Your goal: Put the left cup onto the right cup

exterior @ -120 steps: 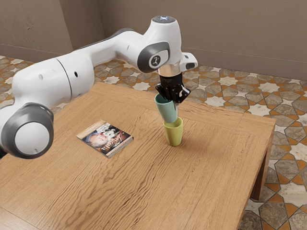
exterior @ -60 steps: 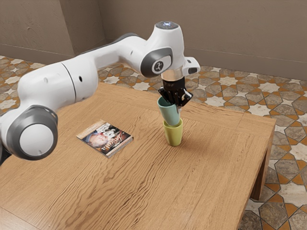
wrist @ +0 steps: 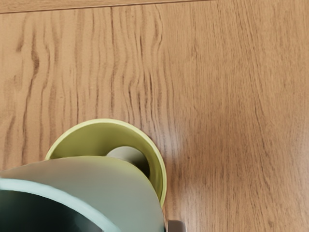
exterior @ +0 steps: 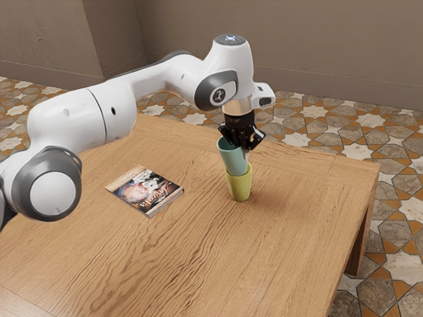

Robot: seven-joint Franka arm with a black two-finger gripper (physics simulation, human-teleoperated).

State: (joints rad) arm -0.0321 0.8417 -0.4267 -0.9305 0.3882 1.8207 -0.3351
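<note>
Two cups in contact directly beneath the gripper [exterior: 241, 139]. Gripper closed on the rim wall of the teal cup [exterior: 232, 157], one finger inside the mouth and one outside, as read from the exterior view. Teal cup tilted, mouth leaning toward the arm's side of the gripper, base already entered into the mouth of the upright yellow-green cup [exterior: 239, 186]. In the wrist view, teal cup [wrist: 82, 193] off-centre over the yellow-green cup [wrist: 155, 166], leaving a crescent of the lower mouth uncovered. Probable requirement: bring the long axis upright and lower further before release, otherwise risk of tipping the lower cup. Open worktop [exterior: 198, 257] all round the stack. Book [exterior: 144, 190] well apart, on the arm's side. Far worktop edge near, beyond the gripper.
</note>
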